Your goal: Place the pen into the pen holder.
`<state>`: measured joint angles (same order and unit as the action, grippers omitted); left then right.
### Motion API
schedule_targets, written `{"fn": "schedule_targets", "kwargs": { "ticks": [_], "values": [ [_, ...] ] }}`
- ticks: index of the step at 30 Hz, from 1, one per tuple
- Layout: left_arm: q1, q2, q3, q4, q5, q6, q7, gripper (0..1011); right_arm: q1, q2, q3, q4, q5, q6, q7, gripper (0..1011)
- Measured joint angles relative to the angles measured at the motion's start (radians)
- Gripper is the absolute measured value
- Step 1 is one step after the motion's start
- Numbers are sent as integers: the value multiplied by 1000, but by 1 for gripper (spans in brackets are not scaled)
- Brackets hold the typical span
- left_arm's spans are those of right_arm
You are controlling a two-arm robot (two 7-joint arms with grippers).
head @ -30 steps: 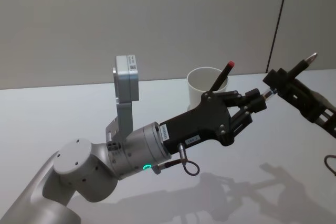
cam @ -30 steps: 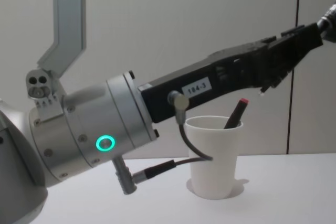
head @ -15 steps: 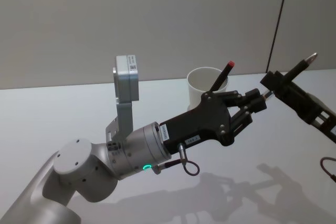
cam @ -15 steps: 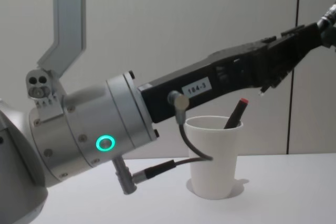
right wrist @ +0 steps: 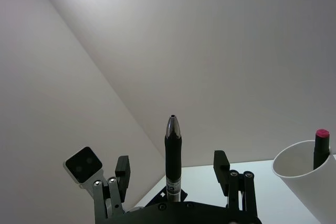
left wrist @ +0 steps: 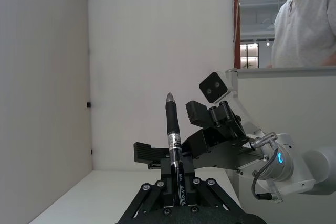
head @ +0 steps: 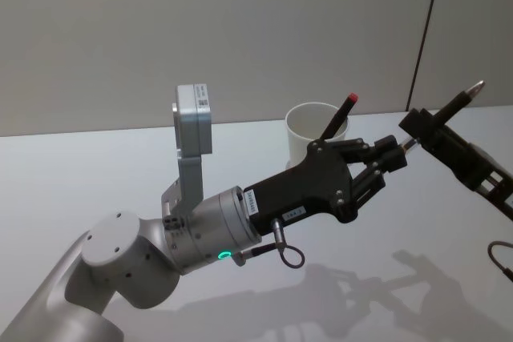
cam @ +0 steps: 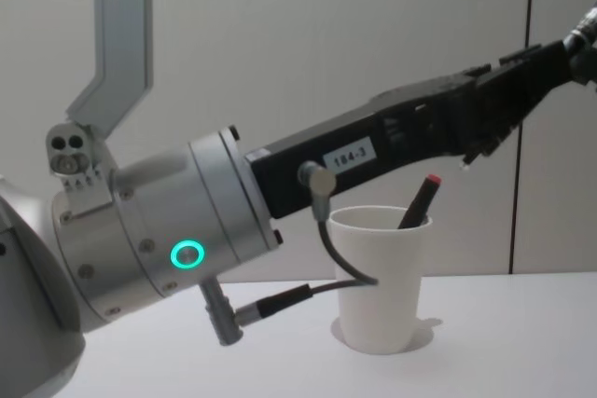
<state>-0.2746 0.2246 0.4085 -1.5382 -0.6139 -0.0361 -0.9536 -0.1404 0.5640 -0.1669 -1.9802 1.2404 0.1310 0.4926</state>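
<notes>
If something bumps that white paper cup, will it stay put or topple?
The paper cup looks thin and light, so a nudge near its rim would likely slide or tip it. It narrows toward the base, which favours tipping. The red-tipped pen leaning inside likely adds little weight.

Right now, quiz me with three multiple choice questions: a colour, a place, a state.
1. Top of the other pen standing in the white cup? A red; B blue; C green.
2. Where is the black pen? A inside the cup; B across the cup's rim; C held aloft by the left end effector.
3. The right end effector is: A shut on the cup; B open, fingers either side of the black pen; C shut on the other pen.
Answers: 1 A, a red end pokes above the rim. 2 C, its fingers clamp the barrel. 3 B, gaps show beside the pen.
</notes>
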Motion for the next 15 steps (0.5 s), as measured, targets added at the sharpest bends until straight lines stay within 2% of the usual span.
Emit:
{"fn": "schedule_targets", "kwargs": {
  "ticks": [5, 9, 14, 15],
  "values": [
    [0, 0, 0, 0, 0, 0, 0, 123, -1, 1, -2, 1, 3, -6, 1, 997],
    [0, 0, 0, 0, 0, 0, 0, 123, -1, 2, -4, 1, 5, -10, 1, 931],
    [0, 0, 0, 0, 0, 0, 0, 123, -2, 3, -5, 2, 7, -13, 1, 787],
    [0, 0, 0, 0, 0, 0, 0, 123, -2, 3, -5, 2, 7, -13, 1, 733]
  ]
}}
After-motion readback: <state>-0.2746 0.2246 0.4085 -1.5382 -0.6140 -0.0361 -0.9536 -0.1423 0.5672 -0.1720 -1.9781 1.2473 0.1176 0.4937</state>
